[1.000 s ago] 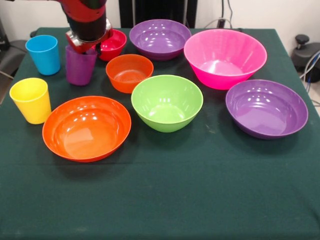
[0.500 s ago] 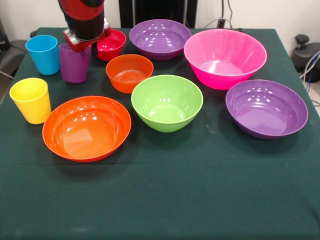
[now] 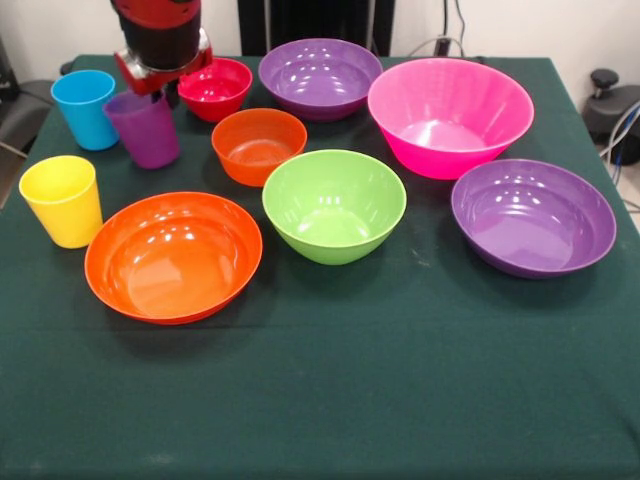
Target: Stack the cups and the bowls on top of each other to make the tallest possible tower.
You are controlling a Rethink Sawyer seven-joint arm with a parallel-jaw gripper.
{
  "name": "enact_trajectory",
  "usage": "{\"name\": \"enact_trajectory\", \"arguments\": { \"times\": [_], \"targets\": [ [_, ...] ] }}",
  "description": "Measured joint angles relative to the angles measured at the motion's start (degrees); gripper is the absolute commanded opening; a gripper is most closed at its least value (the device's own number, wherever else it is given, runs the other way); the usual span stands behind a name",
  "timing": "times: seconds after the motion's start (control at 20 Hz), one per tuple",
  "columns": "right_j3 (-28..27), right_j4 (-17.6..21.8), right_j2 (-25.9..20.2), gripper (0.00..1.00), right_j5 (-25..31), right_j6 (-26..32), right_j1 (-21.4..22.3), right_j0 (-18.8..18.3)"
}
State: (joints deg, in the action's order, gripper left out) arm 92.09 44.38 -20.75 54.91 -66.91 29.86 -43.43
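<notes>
The end effector hangs at the far left part of the tabletop, directly above the rim of the purple cup. The cup is tilted, with its mouth leaning toward the blue cup, so its long axis is not fully vertical. The red housing covers the fingers, so I cannot tell how far they are open, or whether they hold the cup's rim.

So the important relation is this: the purple cup lies straight below the end effector, touching or almost touching it, with the blue cup just beside it on one side and the small red bowl just beside it on the other. The small orange bowl is near, in front. There is little free room around this cup, and in my judgement any lift must go straight up to avoid pushing the neighbours.

No tower exists yet. All pieces stand apart, mouth up, on the dark green cloth: the yellow cup, the wide orange bowl, the green bowl, the pink bowl, and two purple bowls, one at the far side and one nearer on the other side. The near half of the tabletop is free. The cloth looks soft, so a tilted cup may not slide easily.
</notes>
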Motion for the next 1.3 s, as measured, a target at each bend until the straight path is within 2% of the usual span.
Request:
{"name": "enact_trajectory", "arguments": {
  "times": [0.2, 0.45, 0.8, 1.0, 1.15, 1.3],
  "targets": [
    [1.11, -1.49, 1.49, 0.00, 0.59, 0.00, 2.23, 1.42],
    [3.05, -3.95, 4.55, 0.00, 3.38, -0.05, 5.45, 5.04],
    [5.88, -6.39, 7.92, 0.00, 3.82, -0.88, 7.82, 9.17],
    [8.22, -7.40, 10.58, 0.00, 2.10, -4.23, 8.25, 12.38],
    [10.67, -7.78, 13.13, 0.00, -2.39, -10.52, 8.45, 16.15],
    [12.05, -8.15, 14.27, 0.00, -5.07, -15.11, 8.61, 18.43]
  ]
}}
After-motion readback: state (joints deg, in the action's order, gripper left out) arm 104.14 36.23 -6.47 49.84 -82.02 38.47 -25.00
